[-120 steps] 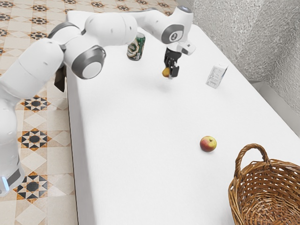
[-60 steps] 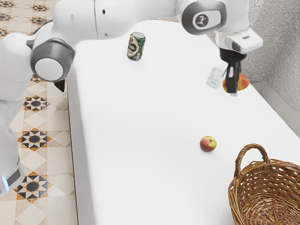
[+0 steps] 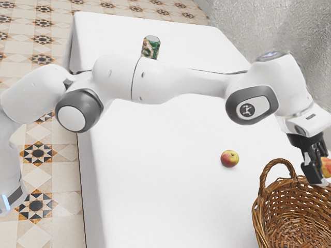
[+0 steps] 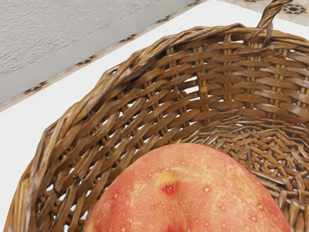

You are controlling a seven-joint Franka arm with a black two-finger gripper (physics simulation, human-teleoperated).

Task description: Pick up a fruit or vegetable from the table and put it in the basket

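Rough grey wall (image 3: 269, 26) is seen beyond one long edge of the white worktop (image 3: 160, 150). Raised off the worktop, a red and yellow fruit (image 3: 326, 167) is held by the black hand (image 3: 318, 174), whose two fingers are clamped on it. Small pale specks are shown on its skin in the wrist view, and no sticker can be made out. It is held close to the rim of a brown wicker basket (image 3: 261, 219), whose woven inner wall and bottom are seen past the fruit in the wrist view; how much of it is over the opening cannot be told. On the worktop, apart from the basket and toward the exterior view's left, a red and yellow apple (image 3: 229, 158) is set down. A dark round emblem (image 3: 247, 109) is printed on the white arm (image 3: 160, 80). Farther off, a green can (image 3: 151, 47) is partly covered by the arm; its patterned label is too small to be read. Star-patterned floor tiles (image 3: 37, 153) are seen alongside the worktop.
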